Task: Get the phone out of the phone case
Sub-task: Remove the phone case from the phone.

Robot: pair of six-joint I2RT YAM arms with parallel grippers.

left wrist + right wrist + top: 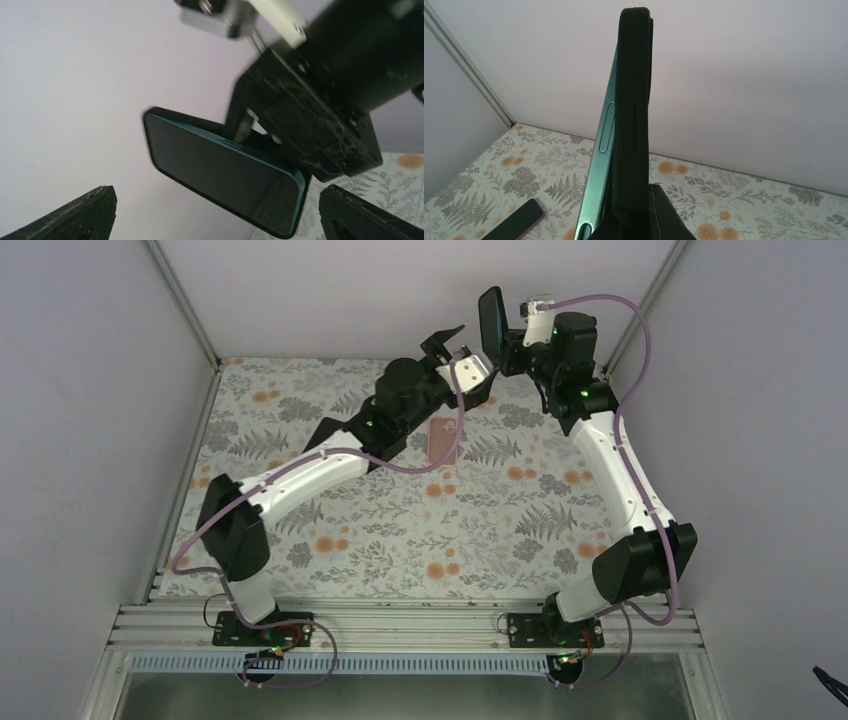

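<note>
A second phone lies flat on the table [560,530], open room nearward. The right gripper [503,344] clamps the phone [491,318] upright over the far edge; the left gripper [458,354] gapes beside it. Left wrist: teal-rimmed phone above parted fingers [75,215]. Right wrist: phone edge-on, second phone lower left.

Right gripper [634,222] clamped on a phone [599,165] standing edge-on above it, teal side with a long button, thick black layer [634,75] against the phone's right, pink-rimmed dark-faced phone flat on floral table [734,200], low left of the pincer
</note>
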